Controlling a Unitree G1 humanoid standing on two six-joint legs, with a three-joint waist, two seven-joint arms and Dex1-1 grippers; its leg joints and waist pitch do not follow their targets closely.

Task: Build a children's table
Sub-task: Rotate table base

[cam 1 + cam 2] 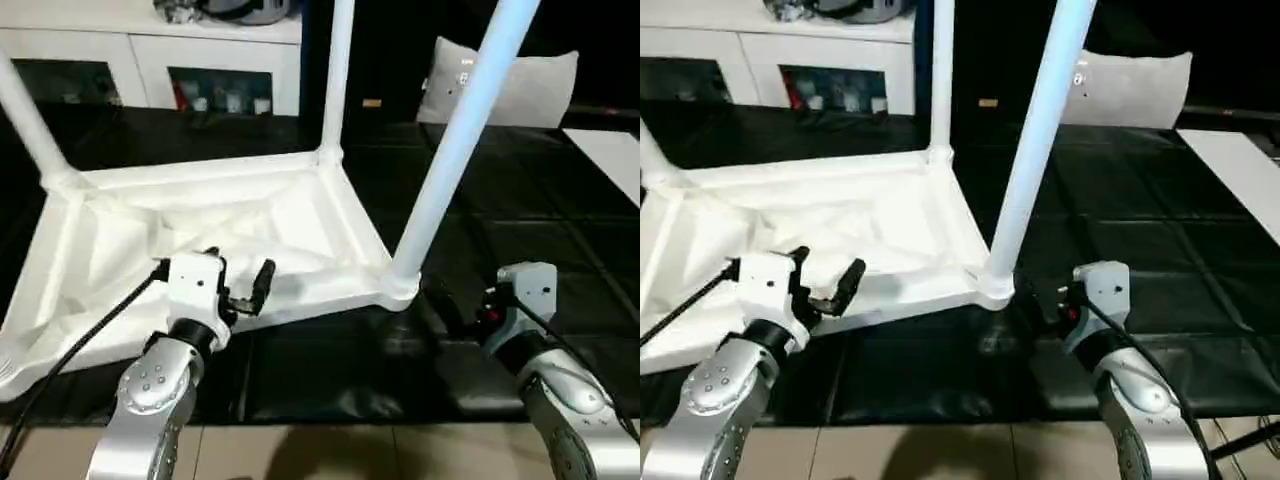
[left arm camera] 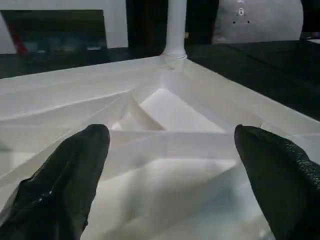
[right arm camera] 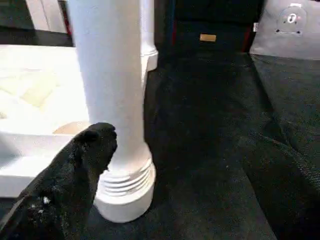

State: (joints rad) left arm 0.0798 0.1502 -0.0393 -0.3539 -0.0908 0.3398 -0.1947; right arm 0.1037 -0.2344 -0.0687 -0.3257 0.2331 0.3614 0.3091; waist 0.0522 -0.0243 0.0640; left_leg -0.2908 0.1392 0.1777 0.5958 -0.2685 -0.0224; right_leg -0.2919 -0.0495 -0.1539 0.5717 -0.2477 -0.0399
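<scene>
Upside-down children's table (image 1: 200,235) lying on a black mat (image 1: 520,250), a robot gripper waiting on each side.

The table's ribbed underside is facing up, with three white legs standing in its corner sockets; the nearest leg (image 1: 455,150) is rising at the near right corner. The left gripper (image 1: 235,285) is hovering over the near rim, its fingers (image 2: 65,180) spread wide and holding nothing. The right gripper (image 1: 1045,300) is sitting just beside the nearest leg's base, fingers (image 3: 75,170) wide apart and empty. A white cabinet (image 1: 150,60) is standing behind.
</scene>
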